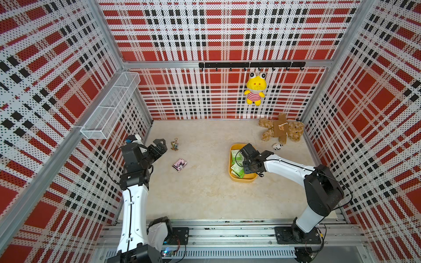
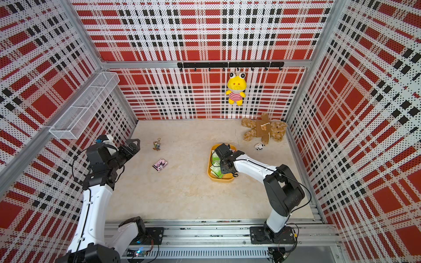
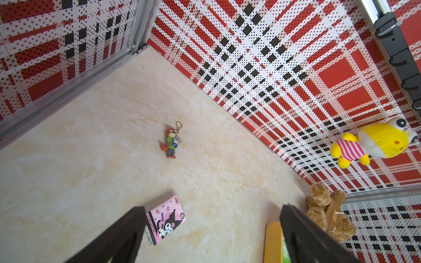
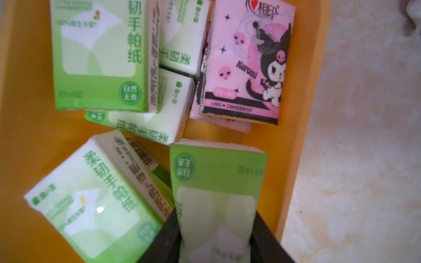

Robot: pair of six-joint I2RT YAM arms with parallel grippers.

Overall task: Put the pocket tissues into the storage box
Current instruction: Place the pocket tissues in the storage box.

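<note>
**Dropping a green pack into the storage box**

Placing step, by the look of it: hovering with the right gripper (image 4: 216, 230) low over the storage box (image 4: 27, 136), clamped on a green-and-white pack (image 4: 216, 182) hanging above the box's floor, inside its rim. Judged next: spread the jaws, let the pack fall among the others, then lift clear without dragging any neighbour out. Inside the box already: several green-and-white packs (image 4: 98, 57), lying flat and partly overlapping, plus pink packs (image 4: 248, 61) with a dark cartoon figure, one on top of another near the box's wall. Soft, glossy wrappers; squeezed narrower where gripped. Outside the box, well apart from it on the left arm's side: one pink pack (image 1: 179, 164), flat on the table. Hovering farther from the box than that pack: the left gripper (image 1: 160, 145), empty, jaws standing apart. Probably the last pack to fetch, likely by that arm; not to be confused with the keychain charm (image 1: 174, 144), also well apart from the box
</note>
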